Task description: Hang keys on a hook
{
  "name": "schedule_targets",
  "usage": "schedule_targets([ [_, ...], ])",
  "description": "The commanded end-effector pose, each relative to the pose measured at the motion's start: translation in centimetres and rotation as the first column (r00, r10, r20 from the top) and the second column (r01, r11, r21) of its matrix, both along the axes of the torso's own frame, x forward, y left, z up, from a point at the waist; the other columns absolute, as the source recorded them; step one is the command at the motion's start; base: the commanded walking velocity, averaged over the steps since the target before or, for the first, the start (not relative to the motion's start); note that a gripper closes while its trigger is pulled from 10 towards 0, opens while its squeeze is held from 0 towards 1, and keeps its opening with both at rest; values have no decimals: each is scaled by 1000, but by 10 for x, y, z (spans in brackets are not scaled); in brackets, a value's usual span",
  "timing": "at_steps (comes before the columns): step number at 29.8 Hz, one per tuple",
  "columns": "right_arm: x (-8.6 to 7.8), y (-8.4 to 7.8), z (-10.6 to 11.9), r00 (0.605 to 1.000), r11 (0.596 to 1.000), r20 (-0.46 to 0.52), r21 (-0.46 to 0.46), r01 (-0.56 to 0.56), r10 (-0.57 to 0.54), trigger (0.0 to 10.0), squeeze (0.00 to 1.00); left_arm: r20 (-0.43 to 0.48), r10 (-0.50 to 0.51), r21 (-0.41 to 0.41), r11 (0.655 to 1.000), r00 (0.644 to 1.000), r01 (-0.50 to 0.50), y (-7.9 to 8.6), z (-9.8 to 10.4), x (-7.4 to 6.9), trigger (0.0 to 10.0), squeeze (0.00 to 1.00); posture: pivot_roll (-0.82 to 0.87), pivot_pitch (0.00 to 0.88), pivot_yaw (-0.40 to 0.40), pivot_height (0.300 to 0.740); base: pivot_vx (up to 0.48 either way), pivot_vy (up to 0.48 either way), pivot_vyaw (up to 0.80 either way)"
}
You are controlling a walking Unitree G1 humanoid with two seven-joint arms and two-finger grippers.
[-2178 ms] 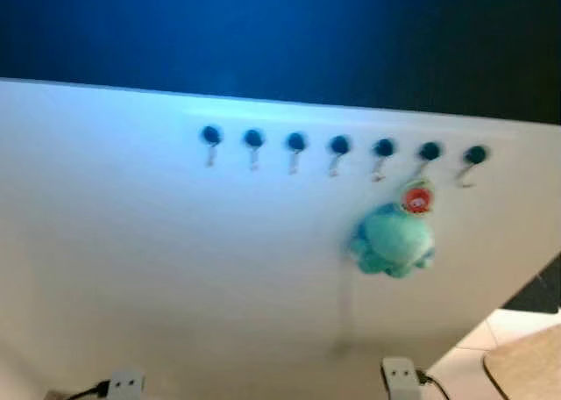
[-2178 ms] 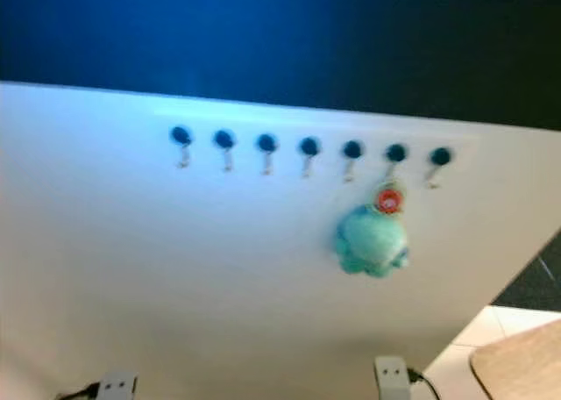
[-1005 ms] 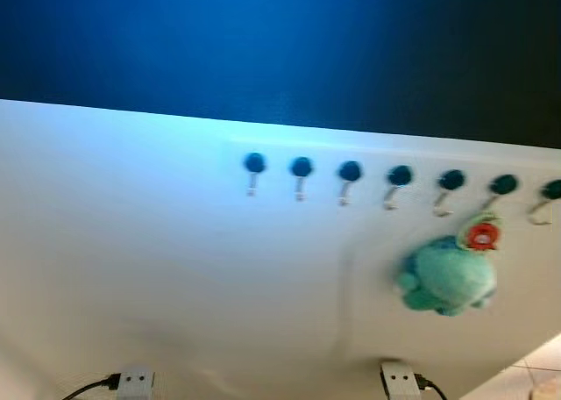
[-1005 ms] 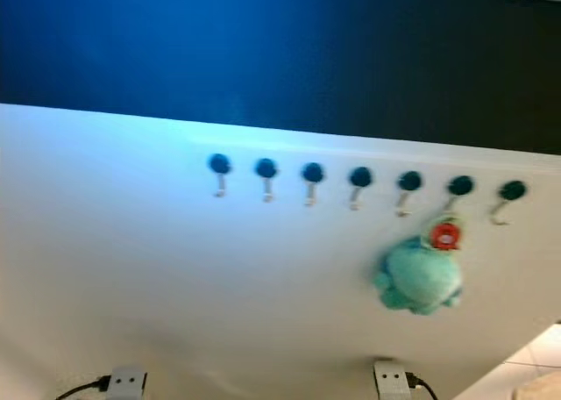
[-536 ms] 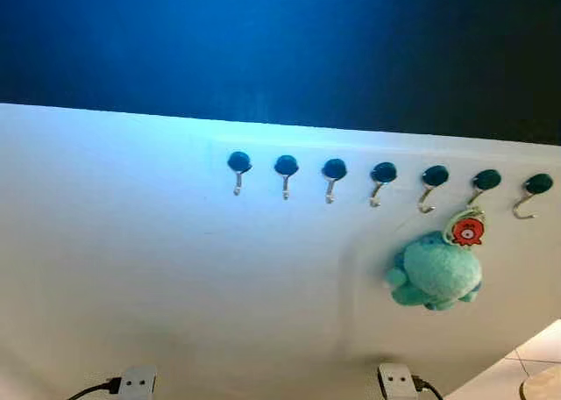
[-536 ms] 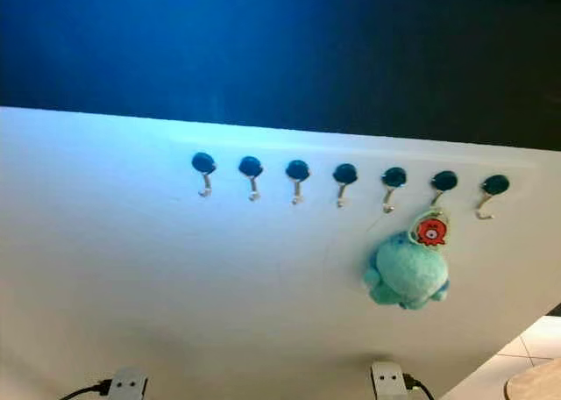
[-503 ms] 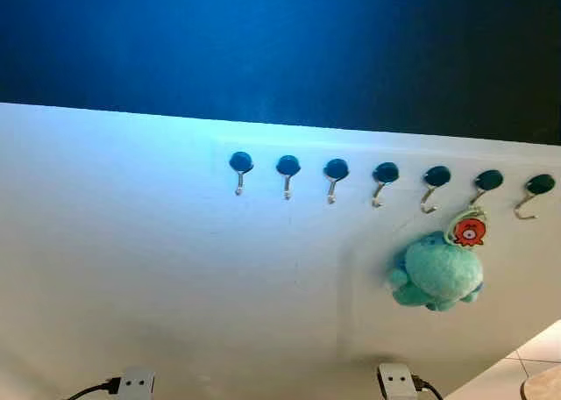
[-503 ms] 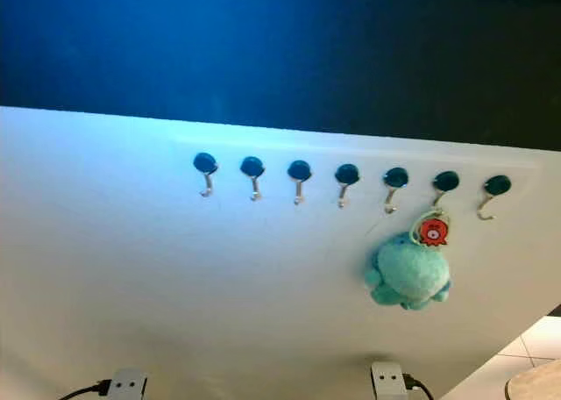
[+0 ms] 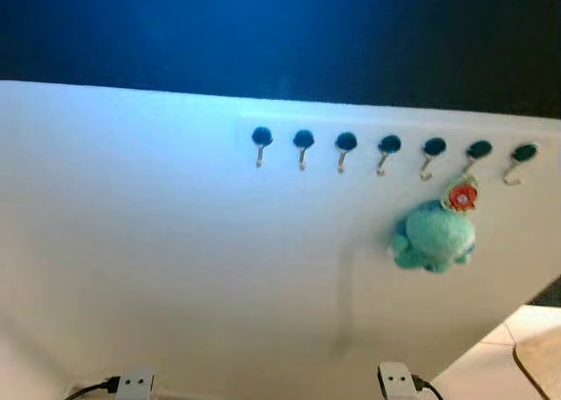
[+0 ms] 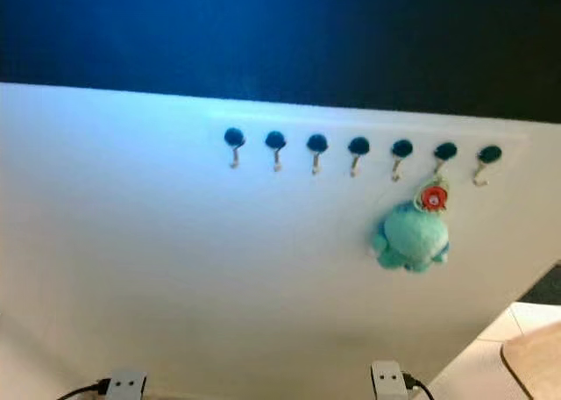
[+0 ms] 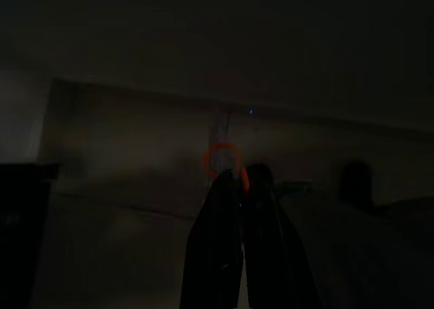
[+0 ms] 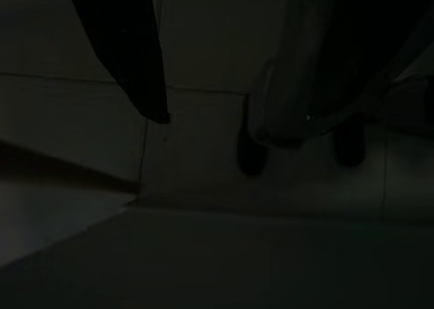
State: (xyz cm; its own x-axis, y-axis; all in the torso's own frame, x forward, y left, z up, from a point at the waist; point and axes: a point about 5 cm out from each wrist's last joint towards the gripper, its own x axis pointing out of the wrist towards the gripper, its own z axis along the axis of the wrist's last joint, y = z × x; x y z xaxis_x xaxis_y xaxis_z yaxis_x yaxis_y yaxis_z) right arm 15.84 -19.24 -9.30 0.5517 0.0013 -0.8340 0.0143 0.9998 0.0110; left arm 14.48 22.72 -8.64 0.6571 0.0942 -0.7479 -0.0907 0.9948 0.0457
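Risk 1: I can't make out a key or a ring on the plush toy (image 9: 435,236), and the head views are soft w/ blur. If the keys aren't really seated on the hook (image 9: 476,151) when I let go, they could drop off.
Risk 2: hooks sit close together in a row of seven on the white wall (image 9: 175,242); any reach back in could knock the toy off, I judge.
Risk 3: cables on both my own arms; arms hanging low could snag a cable while I walk.
Keys: can't tell if the orange-red ring in my left gripper belongs to them; a teal plush toy w/ a red-orange tag (image 9: 462,196) hangs on the wall from the sixth hook counting from robot's left, one free hook to its right. Not done yet, as far as I can judge.
Left gripper: (image 11: 242,177) in a v. dark wrist view, fingers (image 11: 217,241) pressed together, a faint orange-red ring pinched between them. The ring shows just past the tips; can't tell what it is.
Right gripper: one dark finger (image 12: 132,58) over a dim tiled floor (image 12: 203,255); can't tell how far apart the fingers stand or if it has hold of anything.
Keys vs grippers: can't tell if the ring in the left one is the keys; toy is up on the wall; both wrist views look at dim low surroundings, so I judge both arms hang low, well apart from it.
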Motion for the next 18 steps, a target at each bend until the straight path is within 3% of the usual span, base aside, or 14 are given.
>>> schedule_targets([
  [1,-4,-2,-1,1000,1000,-11,-6,6,-6,10000,0,-11,10,8,1000,1000,-10,7,0,-4,10000,0,70,23,-24,740,-326,0,0],
  [15,-5,-2,-2,1000,1000,-15,-4,16,-16,10000,0,0,-14,12,1000,1000,14,7,2,0,10000,0,69,30,-11,740,-325,0,0],
  [18,-5,-2,-2,1000,1000,-16,-3,22,-22,10000,0,-3,-26,21,999,1000,26,6,3,4,10000,0,70,35,-9,740,-82,0,0],
])
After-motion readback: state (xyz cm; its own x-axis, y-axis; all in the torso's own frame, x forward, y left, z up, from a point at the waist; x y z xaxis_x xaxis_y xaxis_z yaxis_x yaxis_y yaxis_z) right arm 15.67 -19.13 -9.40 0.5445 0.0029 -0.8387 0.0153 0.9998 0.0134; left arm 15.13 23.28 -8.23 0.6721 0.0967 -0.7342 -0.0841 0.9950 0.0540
